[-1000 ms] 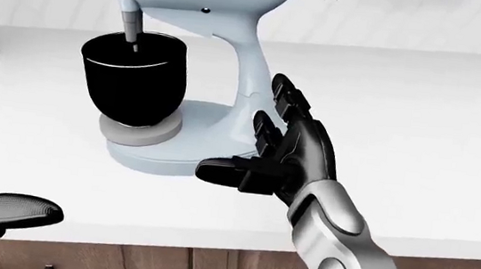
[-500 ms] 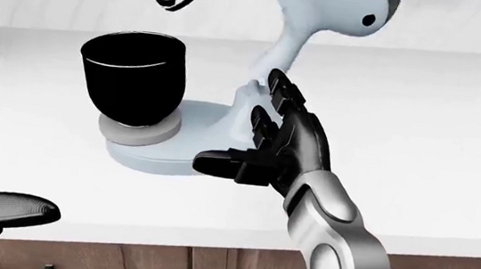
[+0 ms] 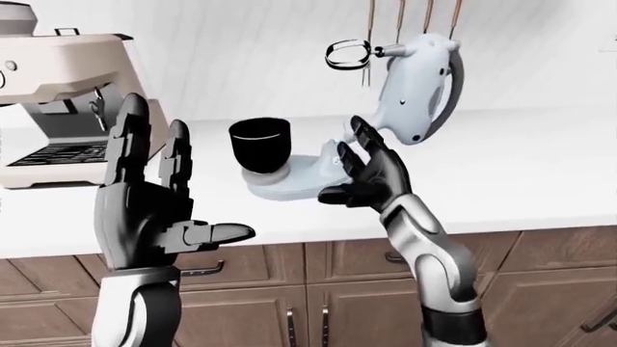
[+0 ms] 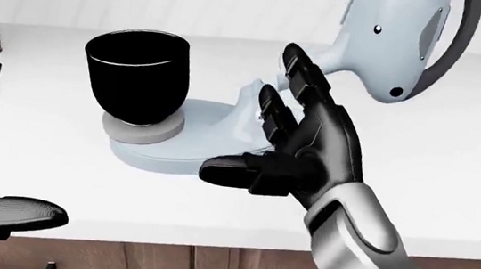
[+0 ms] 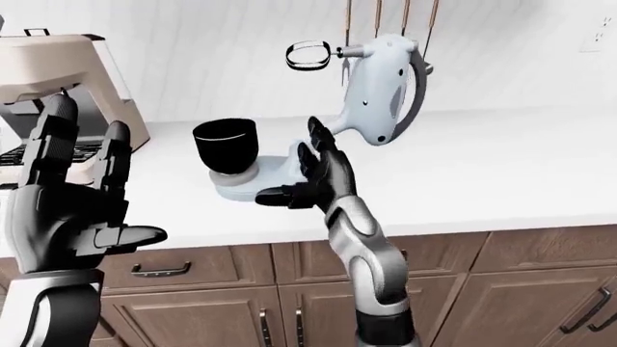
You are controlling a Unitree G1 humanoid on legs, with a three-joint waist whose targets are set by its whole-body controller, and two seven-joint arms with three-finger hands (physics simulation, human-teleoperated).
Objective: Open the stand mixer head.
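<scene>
The pale blue stand mixer (image 3: 414, 87) stands on the white counter (image 3: 540, 166). Its head is tilted far up and back, with the black whisk (image 3: 347, 54) raised high in the left-eye view. The black bowl (image 3: 260, 144) sits on the mixer base (image 3: 299, 177). My right hand (image 3: 371, 170) is open, fingers spread, just below the tilted head and beside the base, holding nothing. My left hand (image 3: 154, 195) is open and raised at the left, away from the mixer.
A cream espresso machine (image 3: 67, 94) stands on the counter at the left. Utensils (image 3: 400, 14) hang on the wall above the mixer. Brown cabinet doors (image 3: 318, 303) with handles lie below the counter edge.
The mixer head has swung up and back from over the bowl, lifting the whisk out. My right hand has risen slightly beside the base. The left hand barely moved.
</scene>
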